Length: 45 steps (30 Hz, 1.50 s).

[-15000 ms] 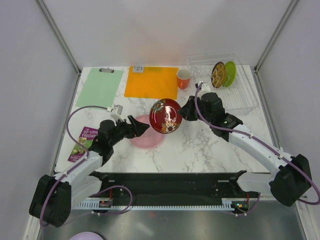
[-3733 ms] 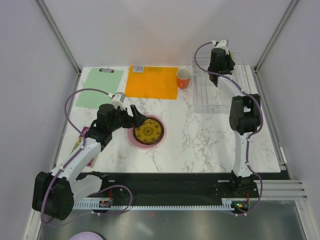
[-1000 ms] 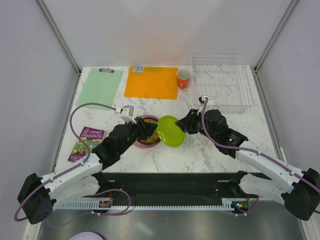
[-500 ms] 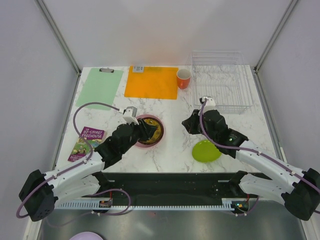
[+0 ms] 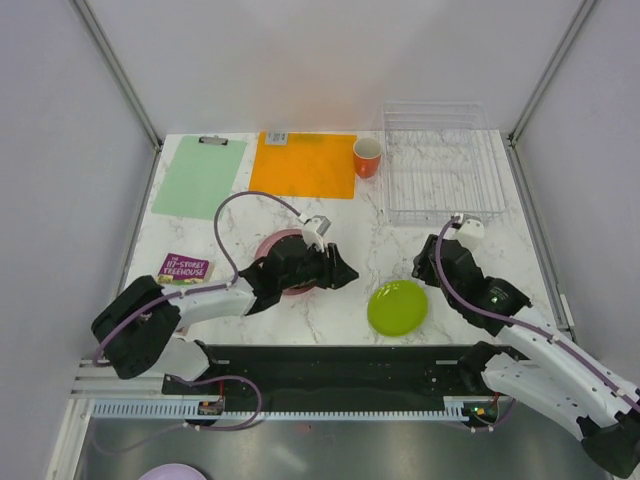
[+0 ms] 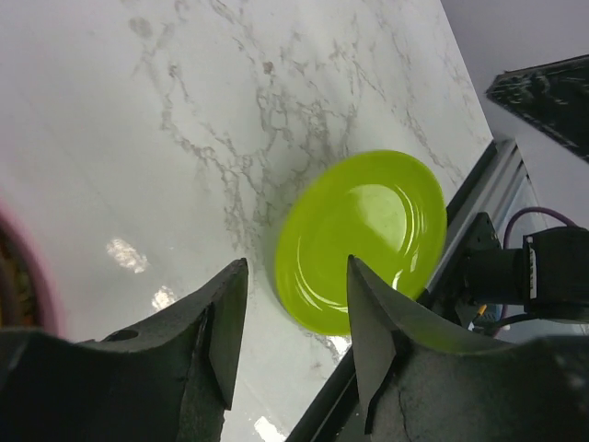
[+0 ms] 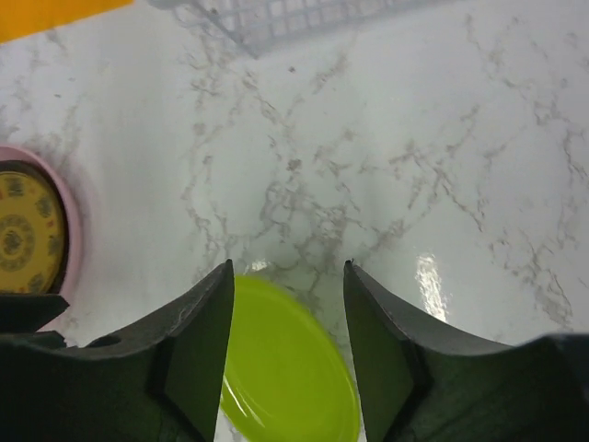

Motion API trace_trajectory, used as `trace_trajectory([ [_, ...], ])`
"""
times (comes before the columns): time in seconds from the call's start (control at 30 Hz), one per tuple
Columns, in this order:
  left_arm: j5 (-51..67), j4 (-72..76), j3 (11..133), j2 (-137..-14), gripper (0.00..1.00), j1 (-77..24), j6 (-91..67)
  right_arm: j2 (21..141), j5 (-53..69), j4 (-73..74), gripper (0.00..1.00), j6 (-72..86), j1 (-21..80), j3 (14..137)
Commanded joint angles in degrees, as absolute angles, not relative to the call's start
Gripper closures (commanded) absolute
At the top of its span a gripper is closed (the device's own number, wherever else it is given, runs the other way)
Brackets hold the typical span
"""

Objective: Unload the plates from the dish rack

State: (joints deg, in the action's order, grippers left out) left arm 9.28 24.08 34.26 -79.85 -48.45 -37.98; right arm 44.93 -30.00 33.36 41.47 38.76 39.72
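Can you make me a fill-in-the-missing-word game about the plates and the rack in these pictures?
The plate lying alone on the table is coloured ____ all over.
The dish rack holds ____ plates.
The cup just left of the dish rack is coloured ____ outside.
The left tool and the right tool are both ____ and hold nothing.
Missing words: green; zero; orange; open.

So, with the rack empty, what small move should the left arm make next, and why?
Probably lower the left gripper onto the lime green plate at its near rim. Its jaws stand open facing that plate, which lies flat alone on the marble, apart from the stacked plates.
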Motion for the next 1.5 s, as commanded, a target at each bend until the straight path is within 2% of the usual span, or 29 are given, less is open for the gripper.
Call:
trace_trajectory([
  [0.0, 14.94, 29.97, 39.28, -85.42, 0.45, -50.71, -38.14, 45.96, -31.21, 40.43, 0.42, 48.86, 37.97, 35.52],
  [0.37, 17.13, 32.17, 41.04, -94.21, 0.43, -52.65, -39.90, 37.36, -20.06, 41.57, 0.39, 56.77, 38.06, 25.14],
  [0.63, 18.81, 34.45, 42.36, -99.14, 0.43, -53.70, -42.01, 34.81, -8.89, 33.94, 0.41, 59.94, 38.06, 15.65],
  [0.9, 19.25, 34.98, 43.59, -101.07, 0.44, -54.58, -42.63, 35.07, -7.47, 34.36, 0.45, 59.15, 38.14, 15.47],
  [0.93, 19.07, 34.98, 43.68, -101.25, 0.44, -54.58, -42.63, 34.98, -7.47, 34.19, 0.46, 59.15, 38.14, 15.47],
  [0.97, 19.16, 35.07, 43.77, -101.42, 0.45, -54.67, -42.63, 34.98, -7.21, 34.02, 0.61, 59.06, 38.14, 15.47],
  [1.03, 19.07, 35.07, 43.77, -101.60, 0.45, -54.67, -42.71, 34.89, -6.77, 33.05, 0.72, 59.06, 38.06, 15.12],
  [1.07, 19.07, 35.16, 43.77, -101.60, 0.45, -54.67, -42.71, 34.81, -5.55, 32.35, 0.88, 59.15, 38.06, 14.86],
  [1.13, 18.64, 35.16, 43.51, -101.16, 0.45, -54.75, -42.71, 34.46, -4.49, 30.24, 1.00, 59.06, 38.14, 14.15],
  [1.27, 17.32, 34.46, 43.07, -98.88, 0.46, -54.75, -41.75, 31.65, -3.60, 28.21, 1.00, 58.10, 38.14, 14.67],
  [1.37, 14.42, 31.21, 42.46, -95.55, 0.44, -54.67, -40.09, 27.52, -9.21, 31.63, 1.00, 55.82, 38.23, 19.67],
  [1.4, 13.37, 30.51, 42.02, -94.41, 0.43, -54.67, -39.82, 27.34, -13.67, 34.77, 1.00, 54.77, 38.15, 23.78],
  [1.47, 9.86, 28.92, 40.44, -90.10, 0.32, -54.67, -39.03, 28.91, -17.56, 37.69, 1.00, 51.16, 38.06, 28.28],
])
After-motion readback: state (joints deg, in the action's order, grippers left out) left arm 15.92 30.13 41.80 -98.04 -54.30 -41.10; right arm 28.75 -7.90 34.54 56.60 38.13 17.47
